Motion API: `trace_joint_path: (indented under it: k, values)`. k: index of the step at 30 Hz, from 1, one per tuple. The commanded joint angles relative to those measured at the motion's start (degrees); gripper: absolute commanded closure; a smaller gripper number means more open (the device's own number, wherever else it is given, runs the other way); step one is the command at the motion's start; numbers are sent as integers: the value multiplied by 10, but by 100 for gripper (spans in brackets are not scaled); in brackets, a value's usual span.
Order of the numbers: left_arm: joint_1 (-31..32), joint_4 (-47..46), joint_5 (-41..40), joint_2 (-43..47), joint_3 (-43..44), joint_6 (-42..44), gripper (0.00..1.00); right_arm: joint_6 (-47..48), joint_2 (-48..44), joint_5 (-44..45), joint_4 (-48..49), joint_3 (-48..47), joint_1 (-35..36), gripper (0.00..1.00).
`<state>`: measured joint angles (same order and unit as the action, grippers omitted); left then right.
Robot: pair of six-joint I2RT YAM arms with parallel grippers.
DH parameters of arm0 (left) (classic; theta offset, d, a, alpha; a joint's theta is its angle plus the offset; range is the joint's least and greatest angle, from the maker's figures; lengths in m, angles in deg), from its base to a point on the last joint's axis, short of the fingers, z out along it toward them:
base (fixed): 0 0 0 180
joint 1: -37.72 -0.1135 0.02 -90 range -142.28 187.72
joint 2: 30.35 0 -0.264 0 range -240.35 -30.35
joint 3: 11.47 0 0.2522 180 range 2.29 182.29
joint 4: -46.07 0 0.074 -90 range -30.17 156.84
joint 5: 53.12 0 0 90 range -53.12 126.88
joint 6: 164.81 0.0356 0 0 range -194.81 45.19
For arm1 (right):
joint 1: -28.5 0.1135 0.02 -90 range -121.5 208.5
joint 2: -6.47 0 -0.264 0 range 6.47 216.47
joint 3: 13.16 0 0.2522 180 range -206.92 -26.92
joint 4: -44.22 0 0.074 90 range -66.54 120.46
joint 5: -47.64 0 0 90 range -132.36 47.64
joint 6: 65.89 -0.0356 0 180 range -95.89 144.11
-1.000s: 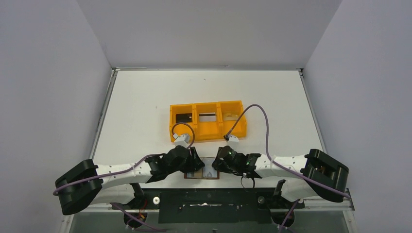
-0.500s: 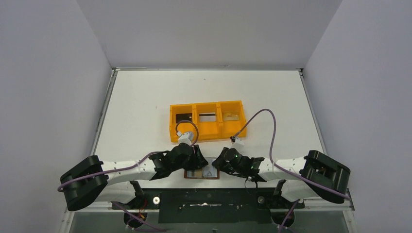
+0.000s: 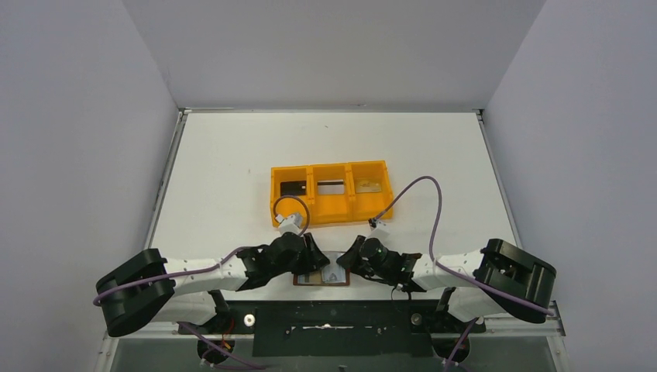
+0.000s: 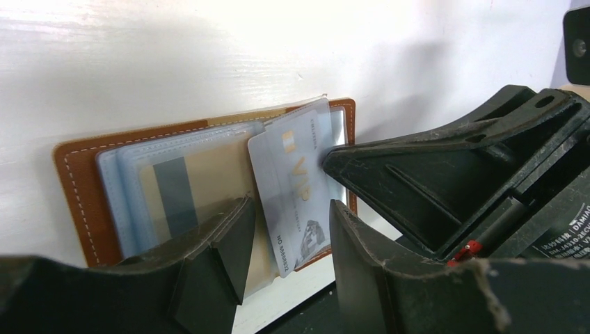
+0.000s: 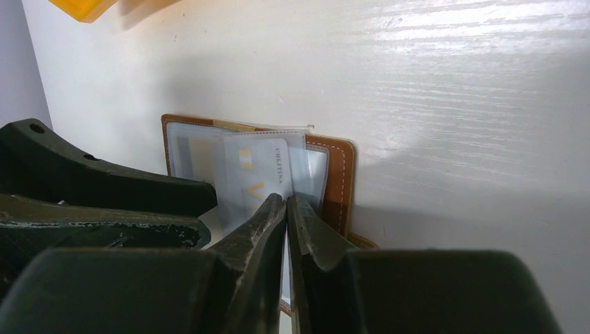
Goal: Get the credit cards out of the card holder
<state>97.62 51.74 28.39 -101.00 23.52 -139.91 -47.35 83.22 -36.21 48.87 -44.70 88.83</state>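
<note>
1. The silvery card (image 4: 292,188) read "VIP" and "CHLITINA", with a number beginning "NO 888" along one end. A label at the right edge of the left wrist view read "DAMIAO".
2. The card holder (image 3: 321,277) lay open at the near edge of the desk (image 3: 232,155), with the card skewed across its pockets.
3. My right claw (image 5: 286,202) was clenched on that card's edge. My left claw (image 4: 289,212) was released, one finger on either side of the card.
4. Against a second before, the right claw sat slightly farther right, and the card holder had stayed put.

card holder (image 4: 73,188) open flat, nr table edge | grey card (image 4: 296,188) half out, tilted
</note>
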Motion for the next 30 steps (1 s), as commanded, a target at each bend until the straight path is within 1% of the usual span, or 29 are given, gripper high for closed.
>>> trace_joint_path:
  k: [1,4,7,11,16,21,23,30]
  values:
    - [0,-36,17,-8,-30,-20,56,8,19,-4,-49,12,5,91]
    - [0,-55,19,-12,-39,-25,58,6,19,-4,-46,14,4,92]
    - [0,-61,13,-12,-42,-28,61,5,18,-4,-47,15,5,92]
    - [0,-76,4,-8,-55,-40,69,3,16,-3,-46,18,4,92]
    - [0,-104,-15,9,-89,-66,76,1,14,-2,-45,21,5,92]
    - [0,-186,-13,30,-133,-90,76,-4,13,-3,-36,27,6,92]
    - [0,-204,-9,31,-141,-93,76,-6,13,-3,-31,30,5,92]
    - [0,-208,-2,5,-140,-103,76,-7,14,-2,-32,31,7,92]
